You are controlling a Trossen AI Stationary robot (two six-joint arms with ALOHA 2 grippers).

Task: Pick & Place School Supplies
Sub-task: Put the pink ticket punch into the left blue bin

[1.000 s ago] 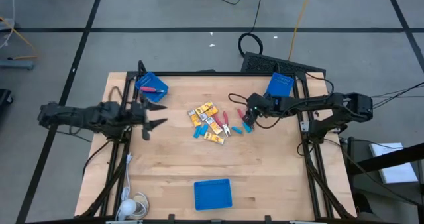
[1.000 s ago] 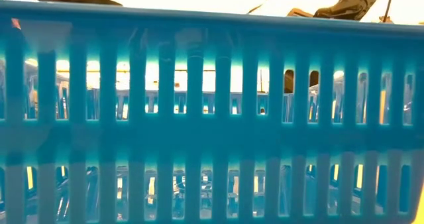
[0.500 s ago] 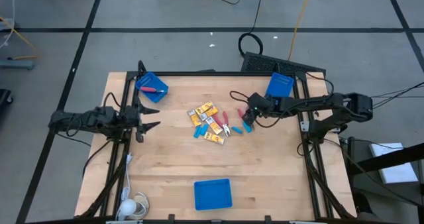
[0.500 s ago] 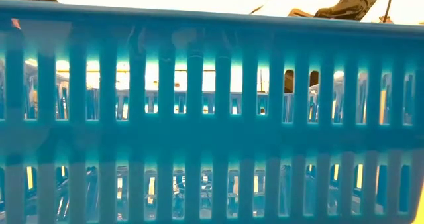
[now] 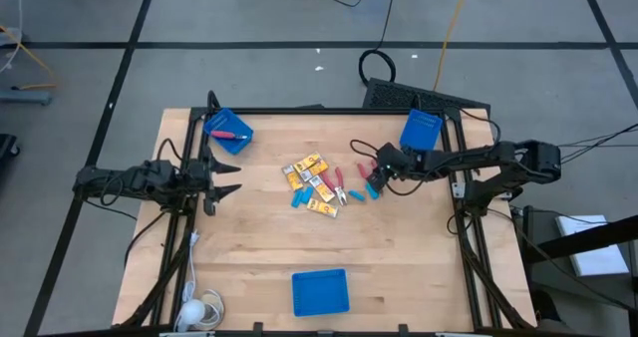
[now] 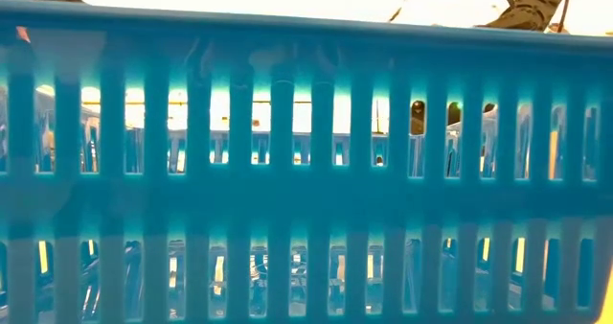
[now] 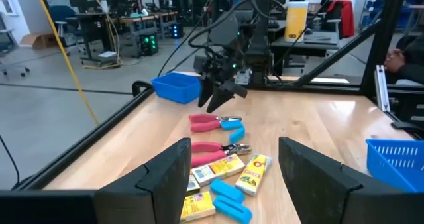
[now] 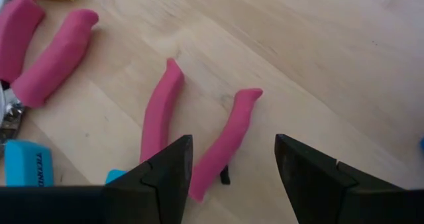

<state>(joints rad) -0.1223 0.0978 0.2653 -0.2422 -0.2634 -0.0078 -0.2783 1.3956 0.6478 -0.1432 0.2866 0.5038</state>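
The school supplies lie in a loose pile [image 5: 319, 187] at mid-table: yellow-orange packs [image 7: 255, 171], light-blue oblong pieces [image 7: 228, 201] and pink-handled pliers [image 7: 209, 149]. A second pair of pink-handled pliers [image 7: 211, 122] lies flat at the pile's right end. My right gripper [image 5: 373, 177] hovers open above that pair. Its two pink handles [image 8: 225, 141] show between and ahead of the fingers [image 8: 232, 164], untouched. My left gripper [image 5: 237, 177] is open left of the pile, facing it [image 7: 235, 184], and holds nothing.
A blue bin [image 5: 227, 130] at the far left holds a pink-handled item. A second blue bin [image 5: 421, 130] stands at the far right, behind my right arm. A third [image 5: 320, 291] sits at the near edge, and its slotted wall [image 6: 306, 171] fills the low view.
My left gripper has drawn back a little toward the table's left edge, staying open, then kept still. My right arm has barely moved over the pliers' handles. The supplies have not moved.
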